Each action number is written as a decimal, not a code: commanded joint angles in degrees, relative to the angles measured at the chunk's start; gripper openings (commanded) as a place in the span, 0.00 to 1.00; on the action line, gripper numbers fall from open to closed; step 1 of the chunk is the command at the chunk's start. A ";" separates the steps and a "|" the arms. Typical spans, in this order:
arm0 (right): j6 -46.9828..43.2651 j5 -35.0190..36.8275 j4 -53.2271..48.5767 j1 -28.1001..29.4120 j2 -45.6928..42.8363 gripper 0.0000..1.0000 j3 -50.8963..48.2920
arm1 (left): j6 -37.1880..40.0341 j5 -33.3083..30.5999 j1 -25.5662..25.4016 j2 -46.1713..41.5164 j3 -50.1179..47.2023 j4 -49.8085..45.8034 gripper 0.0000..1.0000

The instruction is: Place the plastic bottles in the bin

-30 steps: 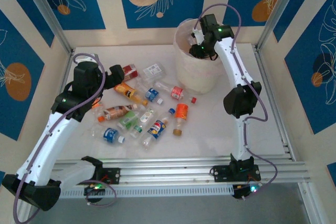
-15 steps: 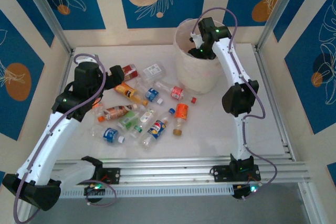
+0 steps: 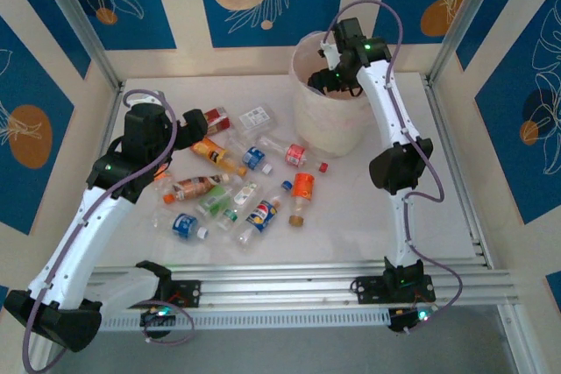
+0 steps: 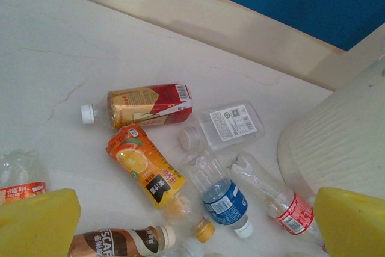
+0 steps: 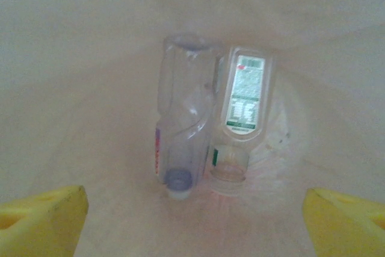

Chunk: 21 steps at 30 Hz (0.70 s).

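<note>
Hazily — two bottles (image 5: pixel 180 124) inside bin (image 5: pixel 90 58).

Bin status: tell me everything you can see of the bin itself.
The bin is a round, white, bucket-like tub, far larger than any bottle. It stands upright on the table at the far side, right of centre. Its outer wall looks like faintly ribbed plastic, and a thin translucent bag lines it. The right hand hangs open over its mouth. On the bottom lie two clear bottles side by side: a twisted one and a flat one with a green-and-white label.
</note>
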 commanded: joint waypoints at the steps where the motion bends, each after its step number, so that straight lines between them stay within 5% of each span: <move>1: 3.33 3.73 1.88 0.42 -5.16 0.97 2.71 | 0.18 -0.83 0.49 0.00 -0.55 -0.54 1.00; 12: 14.85 11.52 5.44 2.13 -19.15 0.99 -1.58 | -0.37 0.44 0.51 0.06 -2.03 0.78 1.00; 21: 23.97 18.42 14.46 10.53 -42.69 0.99 -33.25 | -1.23 1.75 0.51 0.69 -3.66 2.44 0.99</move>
